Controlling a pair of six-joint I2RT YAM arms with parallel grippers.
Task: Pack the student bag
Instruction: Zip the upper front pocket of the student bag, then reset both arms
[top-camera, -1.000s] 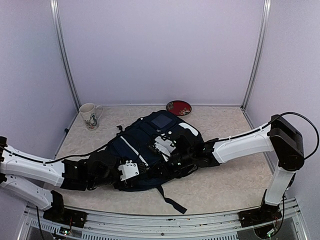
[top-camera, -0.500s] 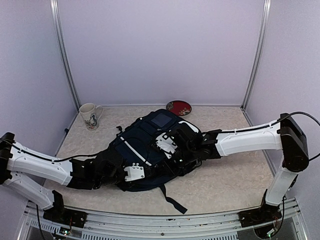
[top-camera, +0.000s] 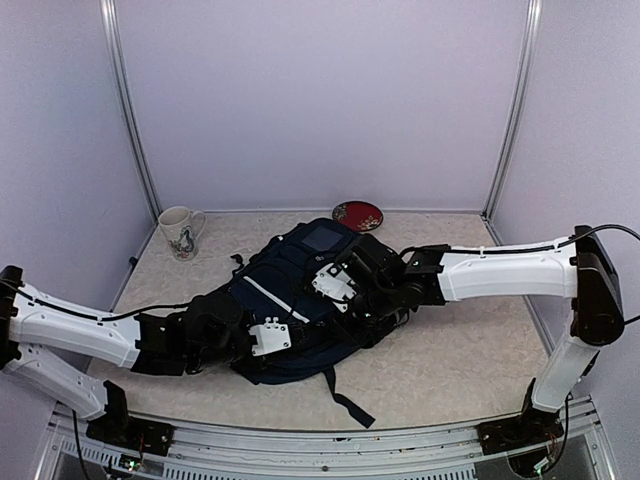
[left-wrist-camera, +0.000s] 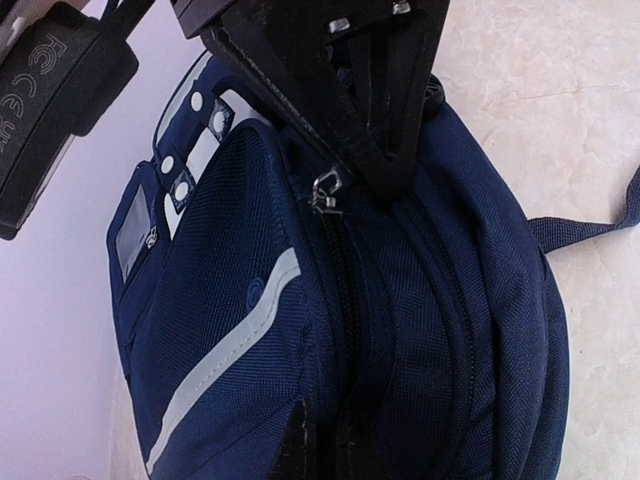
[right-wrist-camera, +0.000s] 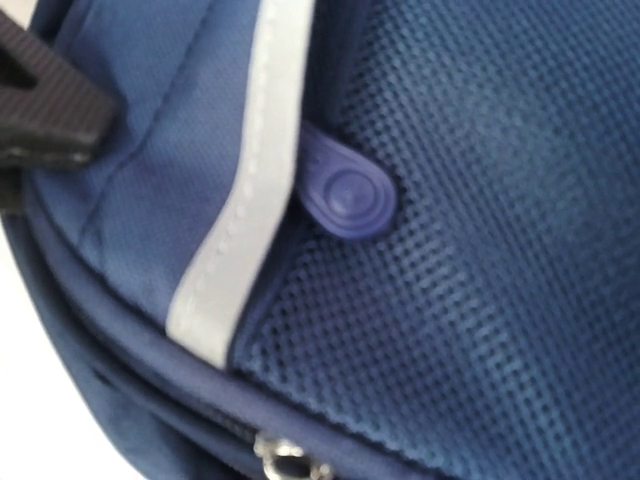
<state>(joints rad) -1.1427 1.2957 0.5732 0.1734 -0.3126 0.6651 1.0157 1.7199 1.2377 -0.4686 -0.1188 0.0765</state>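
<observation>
The student bag (top-camera: 290, 290), navy with thin white stripes, lies on its back in the middle of the table. It fills the left wrist view (left-wrist-camera: 420, 330) and the right wrist view (right-wrist-camera: 480, 260). My left gripper (top-camera: 280, 348) is shut on the fabric at the bag's near left end; only a dark sliver of finger (left-wrist-camera: 300, 440) shows. My right gripper (top-camera: 345, 290) rests on top of the bag. Its black fingers (left-wrist-camera: 375, 160) meet at the metal zipper pull (left-wrist-camera: 323, 190), which also shows at the bottom of the right wrist view (right-wrist-camera: 285, 462).
A white mug (top-camera: 180, 232) stands at the back left and a red plate (top-camera: 358, 215) at the back, behind the bag. A dark strap (top-camera: 345, 400) trails from the bag toward the table's front edge. Metal frame posts (top-camera: 130, 110) stand at the back corners.
My left gripper has closed on the bag's near end. The right arm has drawn back to the right, carrying its shut gripper along the top of the bag, which has shifted a little.
</observation>
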